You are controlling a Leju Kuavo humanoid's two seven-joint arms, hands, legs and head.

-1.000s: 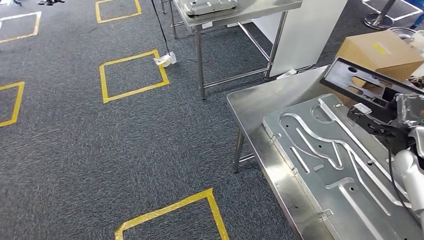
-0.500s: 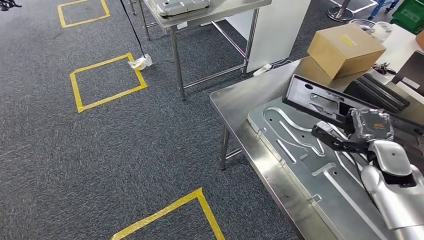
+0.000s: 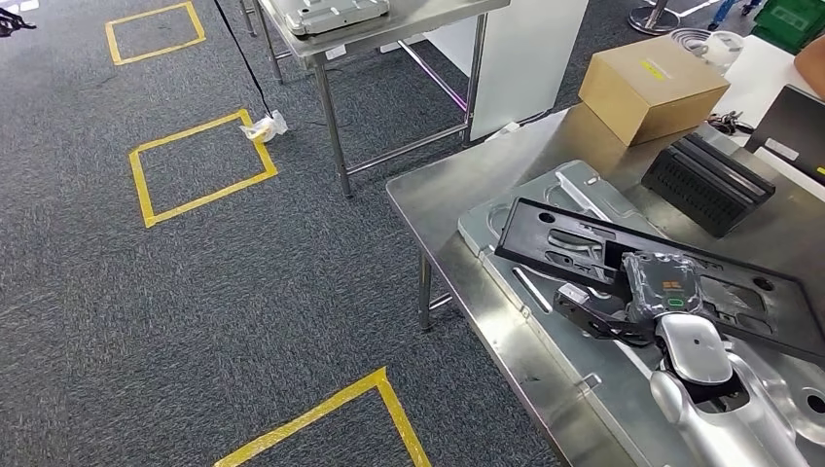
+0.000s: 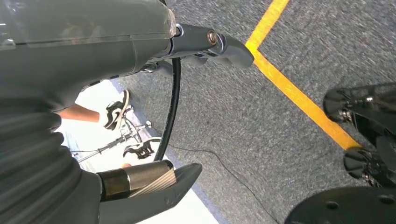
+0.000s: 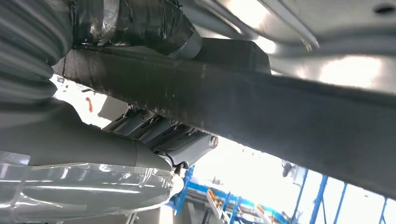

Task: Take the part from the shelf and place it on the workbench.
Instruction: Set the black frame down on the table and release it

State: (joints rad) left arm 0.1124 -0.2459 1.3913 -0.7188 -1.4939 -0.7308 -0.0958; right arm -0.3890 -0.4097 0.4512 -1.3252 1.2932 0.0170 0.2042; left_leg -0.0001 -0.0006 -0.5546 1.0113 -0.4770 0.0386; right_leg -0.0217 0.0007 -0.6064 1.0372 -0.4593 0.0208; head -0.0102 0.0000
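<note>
**Desk:** What did the right hand (image 3: 647, 302) have at that moment?

**Photographer:** Its fingers (image 5: 187, 144) were clasped on the black part (image 3: 671, 277), a long flat frame with cut-outs. The right wrist view showed the thumb on one face of the black edge and the fingers pressed against the other.

**Desk:** Where was the part, and how did it lie?

**Photographer:** Over the steel surface (image 3: 438, 195), above the large stamped metal panel (image 3: 584, 195) that lay on it. Whether it touched the panel could not be told. Its long axis ran from the panel's corner nearest the surface's front edge towards the far side, at a slant to that edge. One end pointed towards the carpet (image 3: 195, 311), the other away from it. It was held nearly flat, broad face up.

**Desk:** What else was near the panel?

**Photographer:** A black ribbed block (image 3: 705, 180) just beyond it, and a cardboard box (image 3: 652, 88) farther back.

**Desk:** And the left hand (image 4: 154, 116)?

**Photographer:** It hung over grey carpet with a yellow tape line (image 4: 299, 98), fingers apart and holding nothing.
</note>
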